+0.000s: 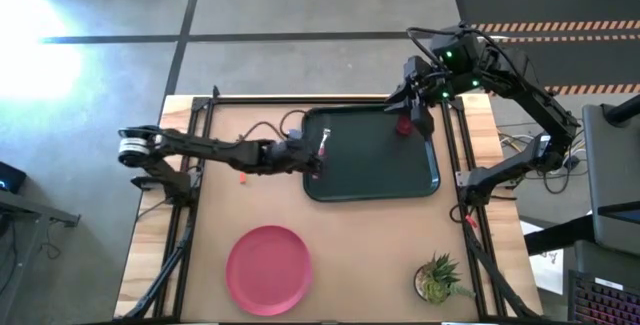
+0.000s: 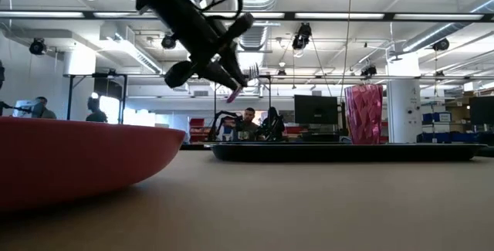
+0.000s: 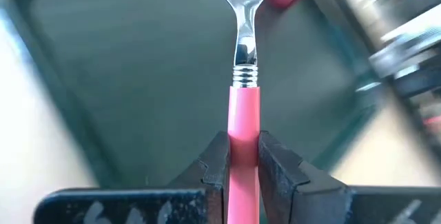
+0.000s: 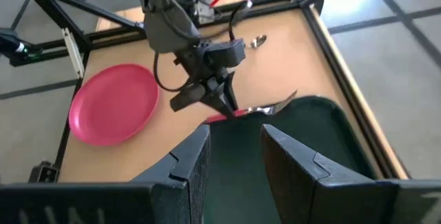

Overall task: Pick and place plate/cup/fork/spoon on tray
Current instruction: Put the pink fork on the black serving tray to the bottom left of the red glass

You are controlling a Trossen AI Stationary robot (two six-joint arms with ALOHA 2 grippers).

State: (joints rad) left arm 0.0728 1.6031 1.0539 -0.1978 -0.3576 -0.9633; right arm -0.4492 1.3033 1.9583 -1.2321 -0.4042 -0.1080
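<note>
One plate (image 1: 268,269), one cup (image 1: 403,125), one fork (image 1: 324,148), one spoon (image 4: 258,41), one tray (image 1: 372,165).

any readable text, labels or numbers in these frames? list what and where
None readable.
Fork held by the left gripper, tray, plate, cup: no print or markings visible.
Room behind the table in the low view: signs and screens too small and blurred to read.

The counter (image 1: 330,235) is seen from straight above in the high view and level from its surface in the low view. The tray (image 3: 138,79) is viewed closely from both wrists.
</note>
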